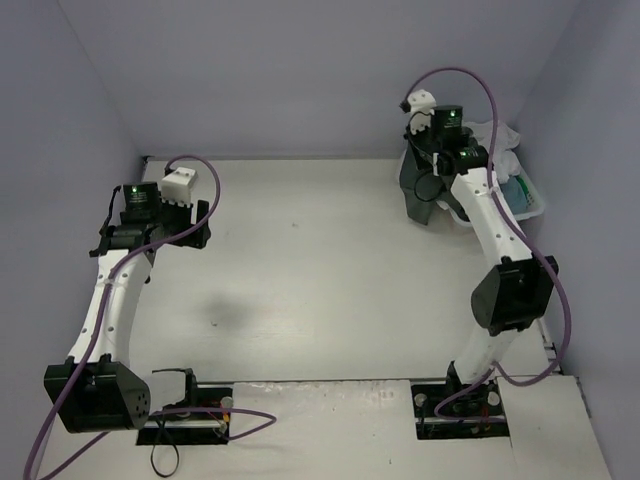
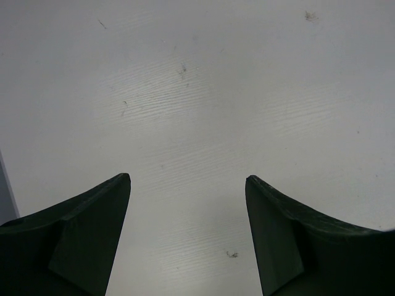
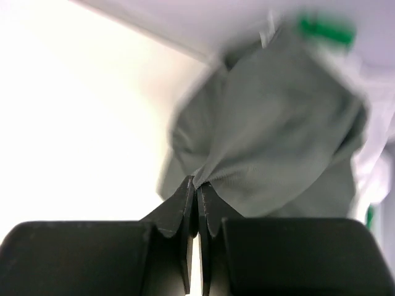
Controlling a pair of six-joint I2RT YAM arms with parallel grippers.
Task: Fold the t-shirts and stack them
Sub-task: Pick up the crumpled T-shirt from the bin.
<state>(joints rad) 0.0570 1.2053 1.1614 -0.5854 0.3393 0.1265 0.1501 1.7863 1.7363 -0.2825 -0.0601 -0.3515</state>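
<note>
**Dark grey shirt pinched at the basket, far right corner**

Near the left edge of the table (image 1: 320, 290): left pincer (image 1: 186, 232) spread wide, gripping nothing, with only bare white tabletop between its fingers in the wrist view. Nothing to handle across the middle.

At the far right corner: right pincer (image 3: 196, 184) clamped tight on a fold of the dark grey shirt (image 3: 271, 129), the cloth bunched at the tips and falling away from them. From above, that shirt draped down the left side of the white basket (image 1: 535, 208), toward the table's middle. Heaped inside the basket: a white shirt (image 1: 500, 140), a blue-grey shirt (image 1: 518, 190) and a flash of green shirt (image 3: 327, 29), blurred in the wrist view.

Relation to watch: dark grey shirt right at the right pincer's tips and well apart from the left pincer, with the table's width between them. Long axis unreadable while so crumpled.

Likely next: lifting clear of the basket, then carrying left and nearer onto open table, within reach of the left arm for spreading. Some risk of dragging a neighbouring shirt out with it.
</note>
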